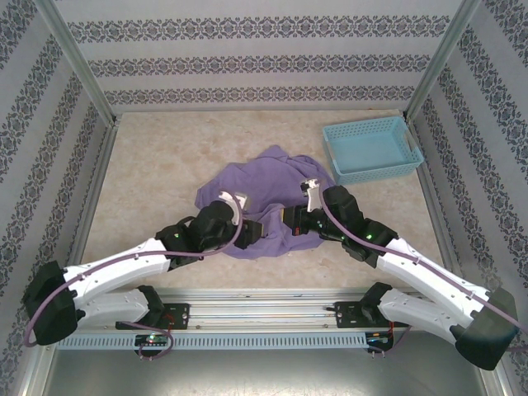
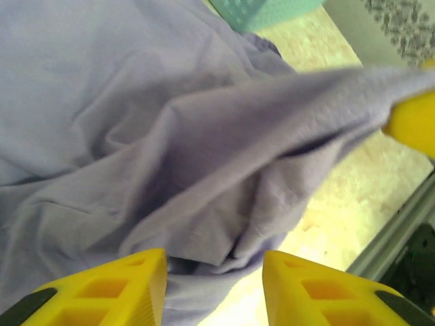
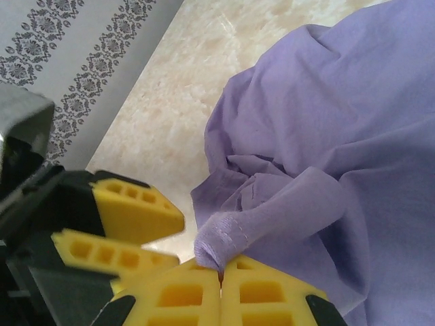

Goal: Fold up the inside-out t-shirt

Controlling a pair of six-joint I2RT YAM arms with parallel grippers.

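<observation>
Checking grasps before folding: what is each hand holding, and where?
The right hand pinches the soft lavender cotton t-shirt by a stitched hem; the left hand is open, holding nothing.

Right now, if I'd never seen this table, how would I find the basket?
Start at the beige table, then look to its far right corner. The basket sits there, beyond the crumpled purple t-shirt; it alone is rigid, light blue and latticed.

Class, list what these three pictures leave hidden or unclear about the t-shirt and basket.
- Top view: t-shirt sides, partly covered by left arm and right arm.
- Top view: neck and sleeves, lost in crumpled folds.
- Left wrist view: basket, cut off by top edge, blurred.
- Right wrist view: t-shirt runs off right edge.
</observation>
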